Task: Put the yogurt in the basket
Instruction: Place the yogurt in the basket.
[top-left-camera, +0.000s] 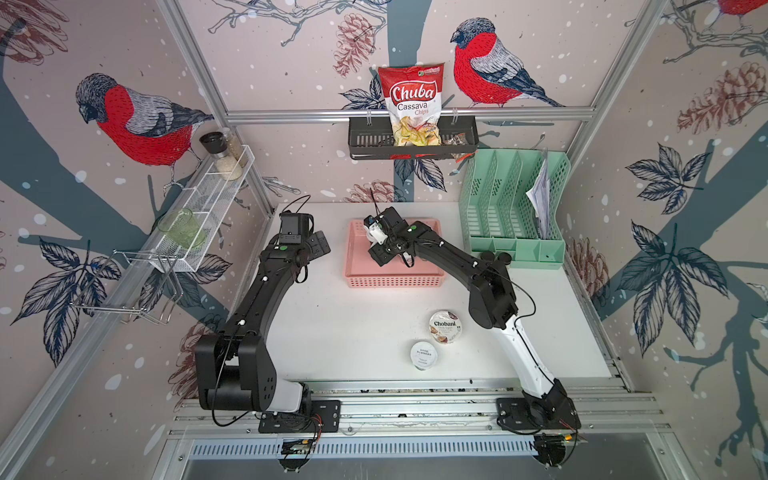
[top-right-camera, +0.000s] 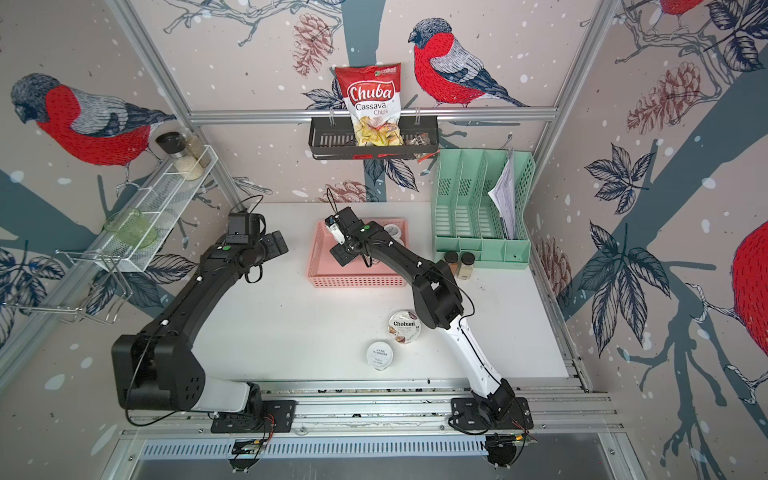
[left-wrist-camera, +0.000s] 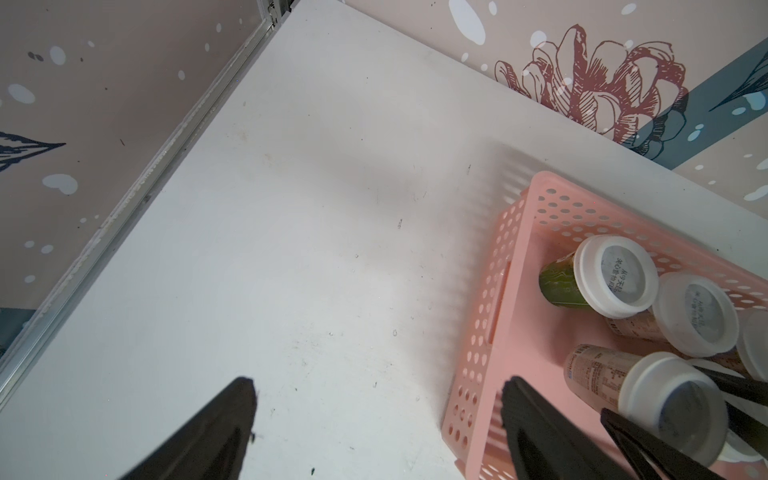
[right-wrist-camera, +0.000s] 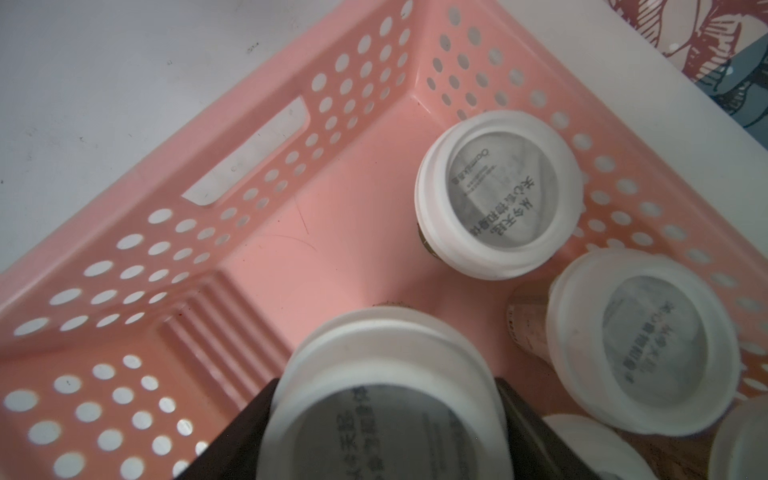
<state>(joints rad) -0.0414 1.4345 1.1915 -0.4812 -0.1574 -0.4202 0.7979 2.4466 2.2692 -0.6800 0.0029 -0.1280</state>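
The right gripper (right-wrist-camera: 386, 399) is clamped on one held cup (right-wrist-camera: 374, 353) low inside the basket (right-wrist-camera: 340, 249), where two more cups (right-wrist-camera: 498, 195) show whole, plus the edges of two others. Two yogurts stand outside on the table (top-left-camera: 332, 324), well apart from the basket: one Chobani cup (top-left-camera: 445, 327) and, just beside it, one small cup (top-left-camera: 424, 354). The left gripper (left-wrist-camera: 378, 386) hangs beside the basket, fingers spread wide and empty.

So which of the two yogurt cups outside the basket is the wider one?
The Chobani cup: its lid is plainly broader and carries the brand name. The other cup beside it has a smaller lid with grey print.
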